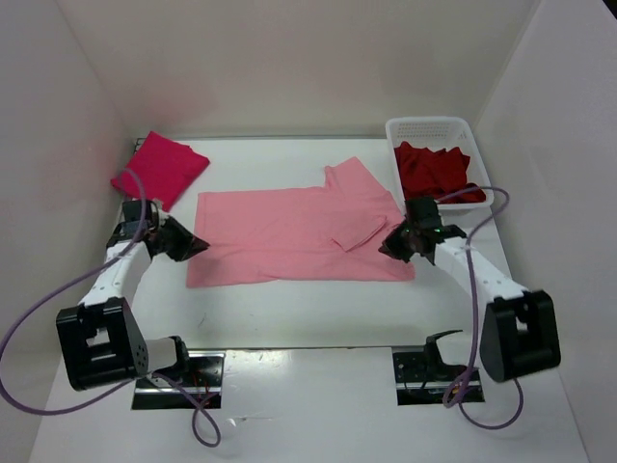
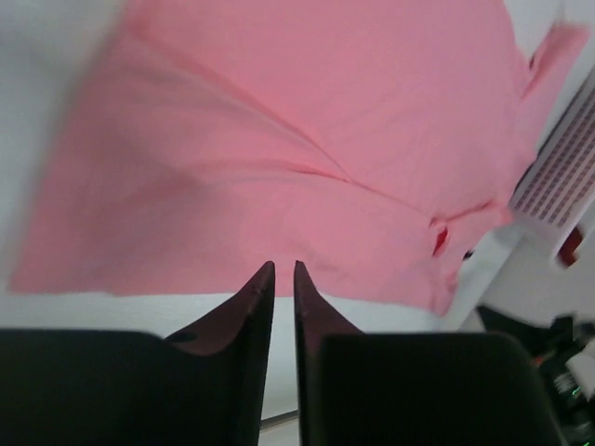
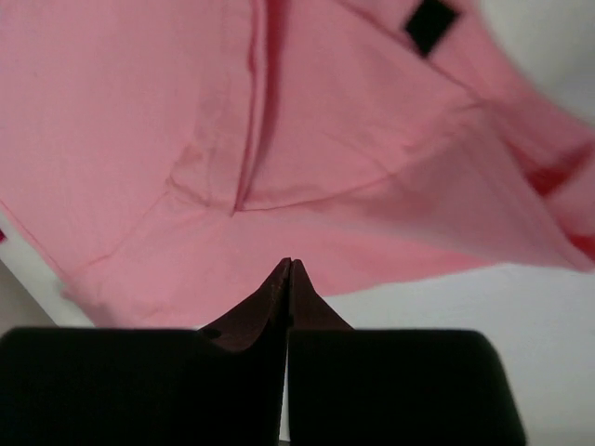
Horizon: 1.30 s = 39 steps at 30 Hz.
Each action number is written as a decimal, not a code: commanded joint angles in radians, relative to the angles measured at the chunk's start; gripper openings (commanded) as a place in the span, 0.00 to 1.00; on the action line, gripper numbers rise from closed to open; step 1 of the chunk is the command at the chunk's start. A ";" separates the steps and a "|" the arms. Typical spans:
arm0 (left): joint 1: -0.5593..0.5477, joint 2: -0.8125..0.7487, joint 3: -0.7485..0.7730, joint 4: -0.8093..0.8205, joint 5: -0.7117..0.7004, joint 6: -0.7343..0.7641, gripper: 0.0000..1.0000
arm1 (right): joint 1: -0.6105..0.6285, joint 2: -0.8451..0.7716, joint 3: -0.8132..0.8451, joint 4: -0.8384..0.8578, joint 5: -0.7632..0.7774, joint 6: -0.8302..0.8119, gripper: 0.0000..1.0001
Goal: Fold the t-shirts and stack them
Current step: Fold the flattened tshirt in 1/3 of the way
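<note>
Basically no readable writing anywhere. One small dark square shows at the top of the right wrist view, too blurred to tell if it's a tag.

The pale pink shirt lies spread flat mid-table, neck end toward the right, bottom hem toward the left. One sleeve sticks out toward the far wall; the other sleeve is folded onto the body. The crimson-pink shirt sits folded in the far left corner, close to the side wall and apart from the pale one. The dark red shirt is bunched inside the white basket at far right, and the basket's near corner is just beside the pale shirt's neck end.

A bare strip of table runs between the pale shirt's near edge and the arm bases. There is also open table between the shirt and the far wall.

The left gripper is raised over the middle of the shirt's left edge, arm stretched forward. Its fingers are a thin slit apart, with nothing between them. The right gripper is raised over the shirt's right end, pointing inward at the cloth edge. Its fingers are pressed together, and no cloth shows between the tips.
</note>
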 commanded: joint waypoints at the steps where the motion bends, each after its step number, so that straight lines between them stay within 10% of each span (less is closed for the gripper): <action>1: -0.147 0.043 0.046 0.135 -0.006 0.001 0.18 | 0.091 0.131 0.069 0.147 0.014 -0.082 0.00; 13: -0.578 0.279 0.082 0.304 -0.108 -0.150 0.10 | 0.176 0.435 0.151 0.283 -0.003 -0.145 0.00; 39: -0.609 0.198 0.053 0.192 -0.231 -0.077 0.12 | 0.176 0.644 0.468 0.309 -0.012 -0.165 0.01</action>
